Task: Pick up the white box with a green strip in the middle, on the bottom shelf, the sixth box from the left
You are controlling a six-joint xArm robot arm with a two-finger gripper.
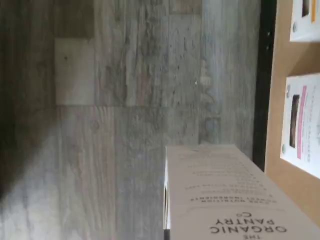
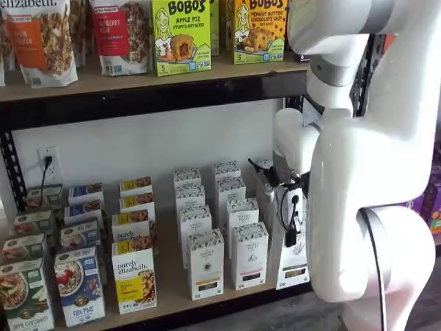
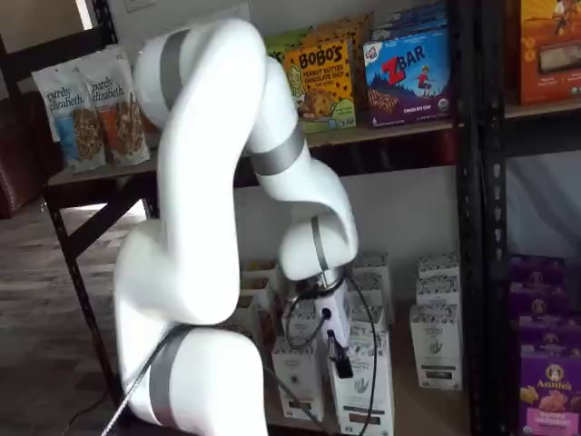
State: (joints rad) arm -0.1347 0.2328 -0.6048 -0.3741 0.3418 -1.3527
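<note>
The white box (image 2: 295, 265), a tall narrow carton with an olive-green strip low on its front, hangs at the right front of the bottom shelf (image 2: 172, 293). It also shows in a shelf view (image 3: 363, 395). My gripper (image 2: 292, 231) comes down onto its top, black fingers closed on it, a cable beside them; it also shows in a shelf view (image 3: 336, 350). In the wrist view the box (image 1: 225, 200) reads "The Organic Pantry Co" and juts out past the black shelf edge over the wood floor (image 1: 125, 125). The tan shelf board (image 1: 295, 57) shows beside it.
Like white cartons with pink and orange strips (image 2: 205, 265) stand in rows left of the held box. Purely Elizabeth boxes (image 2: 134, 276) stand further left. Bobo's boxes (image 2: 180, 34) sit on the higher shelf. A black rack post (image 3: 477, 227) and purple boxes (image 3: 549, 391) are at the right.
</note>
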